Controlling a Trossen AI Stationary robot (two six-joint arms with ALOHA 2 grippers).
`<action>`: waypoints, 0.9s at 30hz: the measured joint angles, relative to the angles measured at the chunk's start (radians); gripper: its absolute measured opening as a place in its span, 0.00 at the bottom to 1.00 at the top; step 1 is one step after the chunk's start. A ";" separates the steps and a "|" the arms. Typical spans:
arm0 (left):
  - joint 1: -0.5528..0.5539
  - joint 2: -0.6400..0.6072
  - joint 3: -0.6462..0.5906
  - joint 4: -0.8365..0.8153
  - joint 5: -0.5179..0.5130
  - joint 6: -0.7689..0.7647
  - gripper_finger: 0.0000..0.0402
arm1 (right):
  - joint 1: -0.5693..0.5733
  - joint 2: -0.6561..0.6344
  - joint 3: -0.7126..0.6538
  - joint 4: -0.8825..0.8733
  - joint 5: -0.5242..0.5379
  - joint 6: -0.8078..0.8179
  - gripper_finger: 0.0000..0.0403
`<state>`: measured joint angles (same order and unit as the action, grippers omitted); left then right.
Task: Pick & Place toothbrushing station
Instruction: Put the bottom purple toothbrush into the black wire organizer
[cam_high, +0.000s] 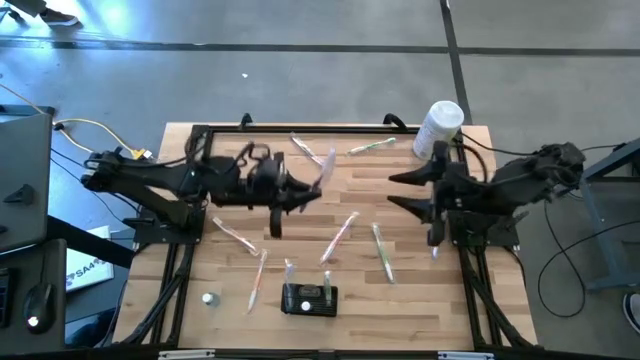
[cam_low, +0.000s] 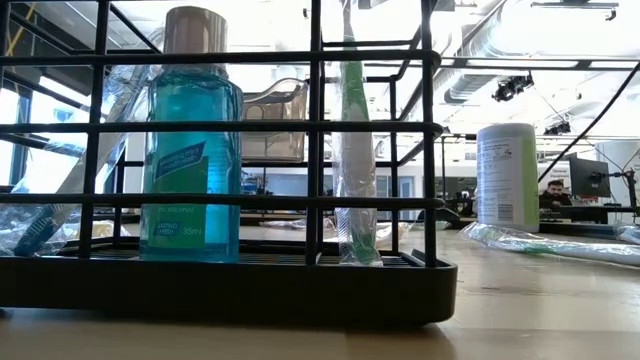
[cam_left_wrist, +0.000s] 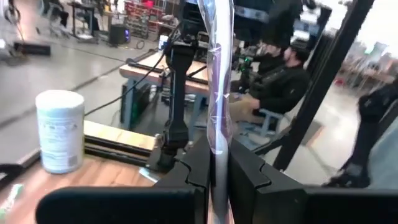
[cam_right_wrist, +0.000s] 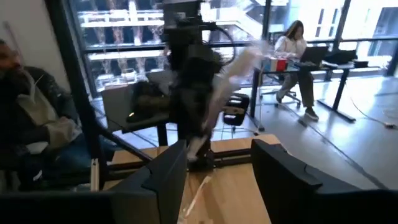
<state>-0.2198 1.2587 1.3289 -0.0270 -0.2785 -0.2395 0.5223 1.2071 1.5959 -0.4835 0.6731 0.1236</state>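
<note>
A wrapped toothbrush (cam_high: 322, 172) is held clenched in the left gripper (cam_high: 312, 186) above mid-table. The right gripper (cam_high: 400, 190) is spread, empty. The station (cam_high: 309, 299), near the front edge, is partly filled; several brushes (cam_high: 340, 237) are left scattered.

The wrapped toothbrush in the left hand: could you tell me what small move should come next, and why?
Probably carry it toward the open right gripper, to hand it over. The left hand is shut on a clear-wrapped toothbrush and sits at mid-table, well short of the small black wire-frame holder at the table's near edge, which already holds a blue mouthwash bottle and one wrapped green toothbrush.
</note>
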 joint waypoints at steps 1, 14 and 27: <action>-0.012 0.007 0.000 0.009 -0.019 0.025 0.06 | -0.006 0.013 0.000 0.019 -0.002 0.009 0.43; -0.131 0.031 0.000 0.026 -0.213 0.262 0.06 | -0.061 0.193 0.000 0.302 -0.071 0.004 0.43; -0.156 0.043 0.000 0.026 -0.260 0.284 0.06 | -0.072 0.272 0.000 0.437 -0.035 -0.044 0.42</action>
<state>-0.3759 1.3018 1.3289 -0.0010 -0.5381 0.0448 0.4506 1.4796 1.5955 -0.0468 0.6381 0.0797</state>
